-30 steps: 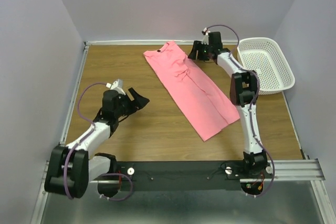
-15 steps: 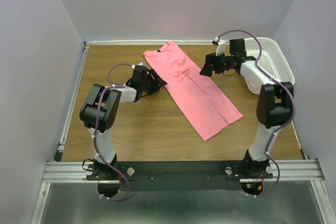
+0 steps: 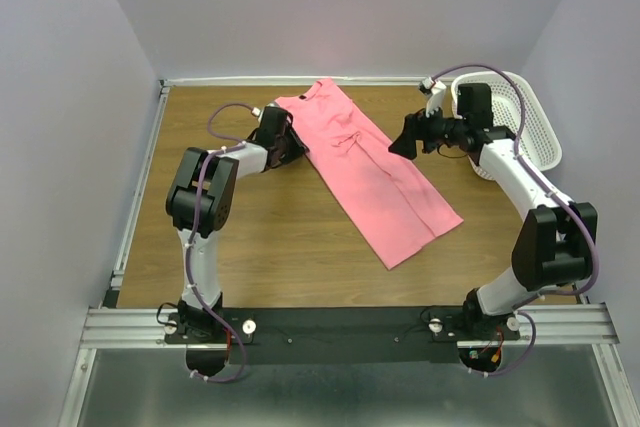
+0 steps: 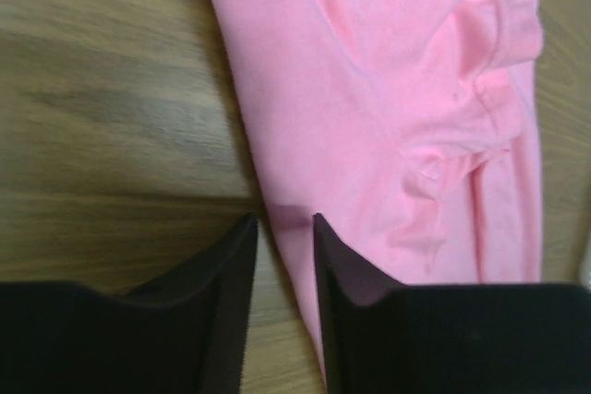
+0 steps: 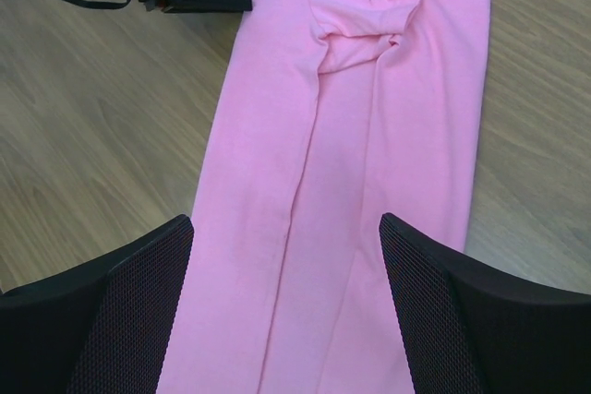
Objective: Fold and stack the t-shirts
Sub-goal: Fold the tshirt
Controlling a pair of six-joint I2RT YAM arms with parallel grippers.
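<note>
Leftmost, bare wooden table (image 3: 270, 237). The left arm reaches across it to the far middle, and the left gripper (image 4: 280, 226) sits low at the left long edge of the salmon-pink t-shirt (image 3: 375, 172), close to the collar end. Its jaws are drawn close, with only a narrow slot between them. The shirt's edge lies in that slot. Whether they pinch the cloth, cannot tell.

The t-shirt lies flat on the table, folded lengthwise into a long strip. It runs diagonally from the far middle, collar end, down toward the near right. Sleeve cloth is bunched in a small pucker partway along.

Right of the pucker, the right gripper (image 5: 284, 223) hangs over the strip near its right long edge. Its jaws are spread wide with nothing held, and the pink cloth lies below the gap.

Far right, a white perforated plastic basket (image 3: 520, 137) is just behind the right forearm, apart from the shirt.
</note>
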